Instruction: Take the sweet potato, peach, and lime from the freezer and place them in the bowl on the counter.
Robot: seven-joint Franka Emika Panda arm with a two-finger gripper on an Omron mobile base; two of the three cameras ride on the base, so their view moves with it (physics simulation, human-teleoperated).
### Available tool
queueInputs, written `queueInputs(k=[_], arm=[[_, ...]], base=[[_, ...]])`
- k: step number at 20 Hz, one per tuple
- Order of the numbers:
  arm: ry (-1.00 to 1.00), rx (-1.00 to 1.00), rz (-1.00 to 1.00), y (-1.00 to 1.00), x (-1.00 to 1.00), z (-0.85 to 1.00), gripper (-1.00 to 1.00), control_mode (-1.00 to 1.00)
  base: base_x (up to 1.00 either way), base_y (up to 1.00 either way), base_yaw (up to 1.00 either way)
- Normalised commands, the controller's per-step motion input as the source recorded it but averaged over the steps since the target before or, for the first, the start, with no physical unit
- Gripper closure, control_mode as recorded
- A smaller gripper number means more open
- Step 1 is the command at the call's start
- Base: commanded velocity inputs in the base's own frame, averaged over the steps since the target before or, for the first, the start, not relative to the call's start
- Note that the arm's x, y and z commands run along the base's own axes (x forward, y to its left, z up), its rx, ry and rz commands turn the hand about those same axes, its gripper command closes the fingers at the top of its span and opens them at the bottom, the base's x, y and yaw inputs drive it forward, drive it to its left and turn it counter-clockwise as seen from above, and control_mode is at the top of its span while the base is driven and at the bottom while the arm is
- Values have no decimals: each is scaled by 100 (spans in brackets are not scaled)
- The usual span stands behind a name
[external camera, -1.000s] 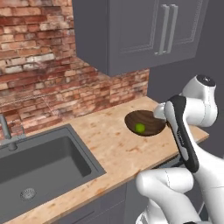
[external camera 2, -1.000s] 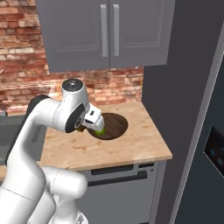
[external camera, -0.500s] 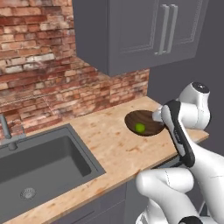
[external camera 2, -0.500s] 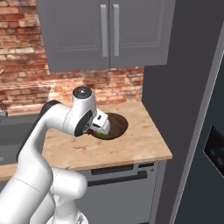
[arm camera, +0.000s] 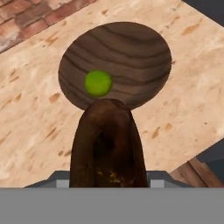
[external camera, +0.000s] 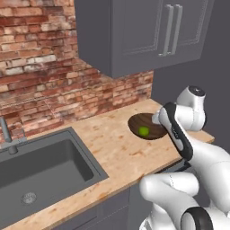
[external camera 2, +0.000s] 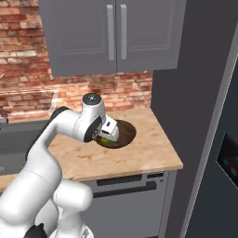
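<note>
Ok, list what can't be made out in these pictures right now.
- Pincer fingertips: in the hand view, covered by the sweet potato it is shut on.
- Near side of the bowl: hidden by the sweet potato in the hand view, by the arm in the right base view.
- Lime: partly behind the hand in the right base view.
- Freezer: cut off by the right edge.

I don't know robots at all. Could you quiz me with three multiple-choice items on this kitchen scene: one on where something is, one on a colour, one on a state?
1. Where is the lime?
A. in the sink
B. in the bowl
C. on the bare counter

2. What colour is the bowl?
A. dark brown
B. white
C. blue

3. What is the end effector doing?
A. open above the sink
B. shut on the lime
C. shut on the sweet potato

Answers: 1 B, the green ball lies on the bowl's wood. 2 A, dark wood grain shows. 3 C, a knobbly brown lump sits gripped in the hand view.
</note>
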Motion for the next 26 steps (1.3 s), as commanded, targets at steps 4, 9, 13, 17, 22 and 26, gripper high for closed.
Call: queueInputs(k=[4,9,13,17,22,26], arm=[[4,0,0,-6,26,-19,100,-100],[1,0,0,-7,28,-19,100,-100],[0,0,0,-9,33,-22,100,-100],[0,0,0,-13,23,-26,100,-100],[0,0,0,-8,22,-23,100,-100],[0,0,0,-3,23,-21,100,-100]], base=[[0,0,0],[0,0,0],[0,0,0],[0,0,0],[0,0,0],[0,0,0]])
